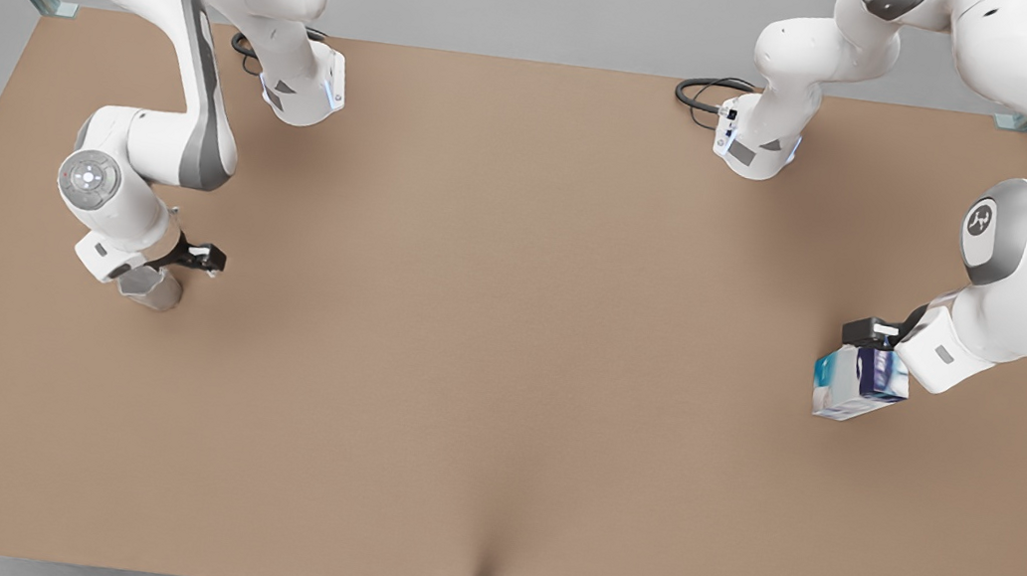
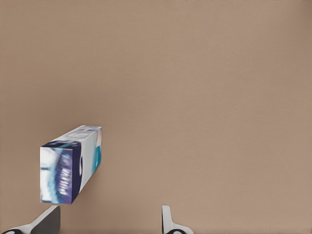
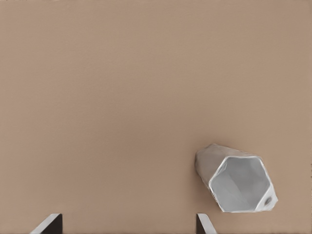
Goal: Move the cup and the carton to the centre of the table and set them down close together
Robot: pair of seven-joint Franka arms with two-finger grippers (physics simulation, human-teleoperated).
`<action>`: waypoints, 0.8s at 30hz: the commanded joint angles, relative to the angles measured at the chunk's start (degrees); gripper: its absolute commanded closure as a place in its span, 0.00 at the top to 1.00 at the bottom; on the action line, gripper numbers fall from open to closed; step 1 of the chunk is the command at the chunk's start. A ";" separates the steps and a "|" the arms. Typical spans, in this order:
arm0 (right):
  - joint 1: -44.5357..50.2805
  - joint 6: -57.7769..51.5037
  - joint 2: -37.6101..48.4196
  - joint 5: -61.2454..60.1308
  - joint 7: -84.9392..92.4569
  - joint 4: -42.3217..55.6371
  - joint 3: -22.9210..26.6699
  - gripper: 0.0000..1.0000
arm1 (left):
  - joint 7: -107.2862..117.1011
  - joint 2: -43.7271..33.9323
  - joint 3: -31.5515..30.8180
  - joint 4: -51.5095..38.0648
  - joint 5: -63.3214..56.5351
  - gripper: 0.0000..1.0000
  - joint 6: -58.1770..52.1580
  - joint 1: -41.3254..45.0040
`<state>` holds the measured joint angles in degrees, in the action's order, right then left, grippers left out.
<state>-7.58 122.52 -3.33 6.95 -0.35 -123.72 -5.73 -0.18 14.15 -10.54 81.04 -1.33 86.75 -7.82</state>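
While fingers [image 2: 109,222] gape, carton [image 2: 70,165] (upright) stands untouched.

The front view looks steeply down from above the table's [image 1: 501,377] near edge, facing the two arm bases at its far edge and taking in the whole tabletop. The left wrist view looks down at the table [image 2: 204,97] from close above, beside the carton [image 2: 70,165]; that patch is the one around the carton [image 1: 857,382] at the front view's right. The right wrist view likewise looks closely down at the table [image 3: 122,97] by the cup [image 3: 236,178], the patch around the cup [image 1: 150,285] at the front view's left.
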 commanded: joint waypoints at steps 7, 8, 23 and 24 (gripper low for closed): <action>-2.36 3.16 -0.19 0.00 0.09 -2.93 0.28 1.00 | 0.00 0.00 0.00 0.00 0.01 1.00 0.00 0.00; -2.36 4.48 -0.54 0.00 0.09 -3.63 0.28 1.00 | 0.00 0.00 0.00 0.00 0.01 1.00 0.00 0.00; -5.52 7.03 -6.43 1.67 0.44 -3.72 0.90 1.00 | -0.09 0.00 0.00 0.00 -0.07 1.00 0.00 0.09; -5.87 7.03 -6.87 1.67 0.44 -3.72 0.98 1.00 | -0.09 0.00 0.00 0.00 -0.07 1.00 0.00 0.09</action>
<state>-13.54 129.55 -10.59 8.62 0.09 -127.44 -4.75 -0.26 14.16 -10.54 81.04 -1.39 86.75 -7.76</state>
